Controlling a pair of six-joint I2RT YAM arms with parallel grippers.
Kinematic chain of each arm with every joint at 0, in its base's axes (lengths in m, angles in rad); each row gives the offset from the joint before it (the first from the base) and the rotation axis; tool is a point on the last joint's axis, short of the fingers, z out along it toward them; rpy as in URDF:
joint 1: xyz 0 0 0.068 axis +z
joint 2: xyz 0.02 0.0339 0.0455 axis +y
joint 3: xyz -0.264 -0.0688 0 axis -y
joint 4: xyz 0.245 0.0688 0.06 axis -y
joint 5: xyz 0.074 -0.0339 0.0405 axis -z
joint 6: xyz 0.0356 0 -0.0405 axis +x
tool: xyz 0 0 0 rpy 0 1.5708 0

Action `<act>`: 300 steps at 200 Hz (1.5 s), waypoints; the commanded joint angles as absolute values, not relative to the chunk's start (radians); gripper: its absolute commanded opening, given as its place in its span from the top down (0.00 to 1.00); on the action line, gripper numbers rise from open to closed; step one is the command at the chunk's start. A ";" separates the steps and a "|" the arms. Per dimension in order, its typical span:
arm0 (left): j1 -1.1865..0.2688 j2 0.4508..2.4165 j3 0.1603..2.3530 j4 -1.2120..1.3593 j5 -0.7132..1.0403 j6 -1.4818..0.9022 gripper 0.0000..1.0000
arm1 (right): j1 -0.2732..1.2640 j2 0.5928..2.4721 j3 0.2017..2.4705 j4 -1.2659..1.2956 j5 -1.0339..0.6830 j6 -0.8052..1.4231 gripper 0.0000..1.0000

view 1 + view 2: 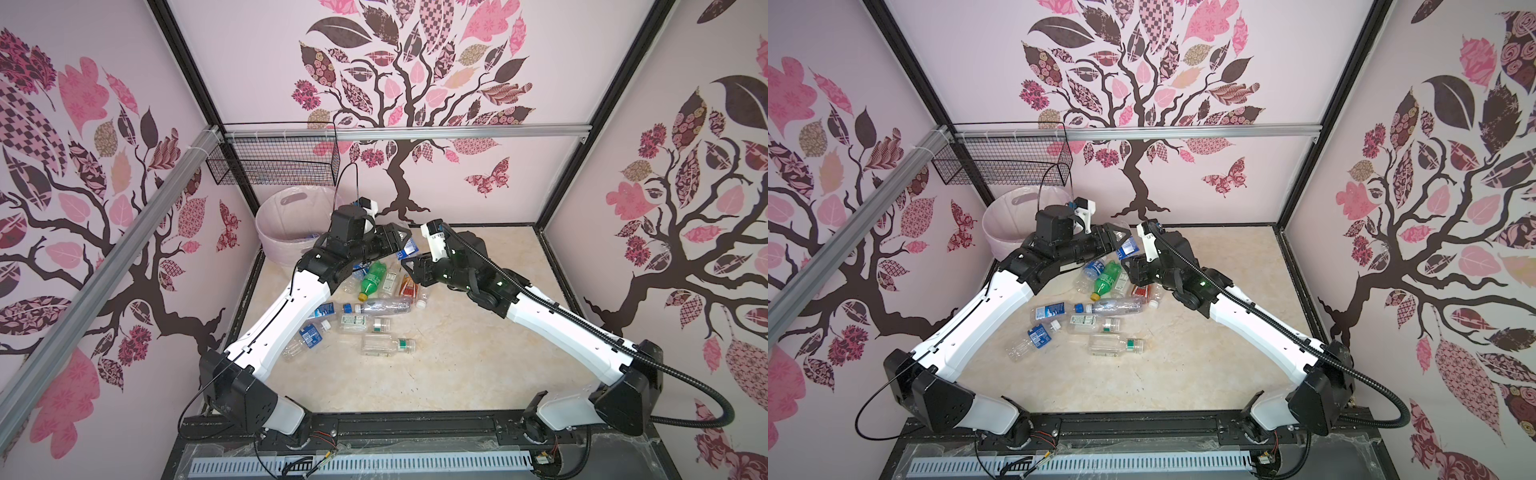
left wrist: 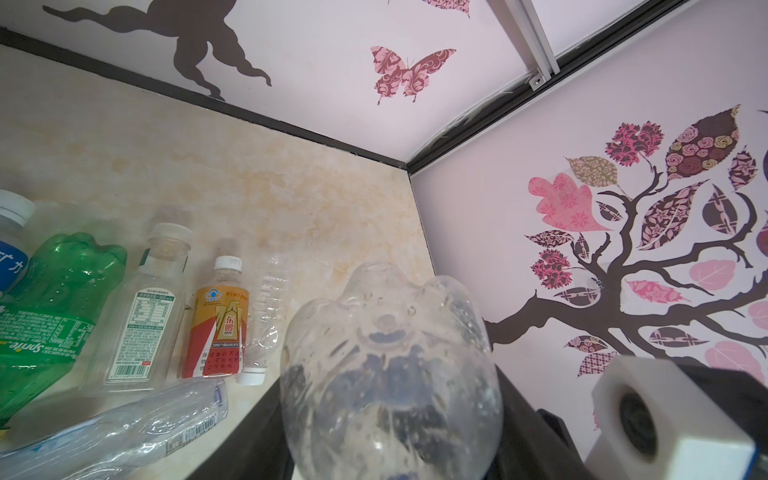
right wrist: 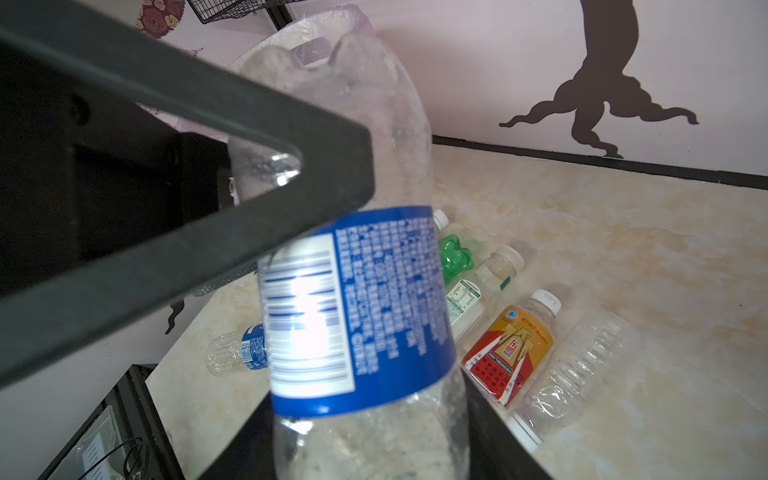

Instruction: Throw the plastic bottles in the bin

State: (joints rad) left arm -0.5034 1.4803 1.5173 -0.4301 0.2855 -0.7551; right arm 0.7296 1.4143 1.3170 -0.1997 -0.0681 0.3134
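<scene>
The blue-labelled bottle point(image 3: 357, 291) is off the worktop point(image 1: 457, 353), just above centre in both top views, between the two arm ends.

- Right gripper point(image 3: 365, 436): jaws about half open, around the clear part of the bottle below the label. The lobed base points away from the wrist.
- Left gripper point(image 2: 386, 415): jaws stand at either side of the same bottle. One of its fingers point(image 3: 208, 95) crosses the bottle above the label. Whether the jaws press on it cannot be told.

The bin point(image 1: 282, 232) stands at the rear left corner of the worktop, behind the left arm, near the held bottle but apart from it.

The remaining plastic bottles point(image 1: 376, 307) lie flat at the centre, among them a green bottle point(image 1: 372, 280) and an orange-red bottle point(image 1: 407, 286) directly under the right gripper.
</scene>
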 commanded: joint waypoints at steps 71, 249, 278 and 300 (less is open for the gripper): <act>-0.481 1.468 1.498 -0.413 0.211 -0.706 0.39 | 0.729 1.419 1.319 -0.198 -0.066 0.299 0.34; -0.449 1.365 1.689 -0.530 -0.217 -0.309 0.29 | 0.729 1.425 1.430 -0.206 -0.082 0.264 0.01; -0.434 1.387 1.778 -0.554 -0.294 -0.262 0.29 | 0.731 1.458 1.494 -0.208 -0.096 0.262 0.00; -0.409 1.411 1.813 -0.587 -0.268 -0.295 0.34 | 0.730 1.486 1.505 -0.207 -0.092 0.267 0.00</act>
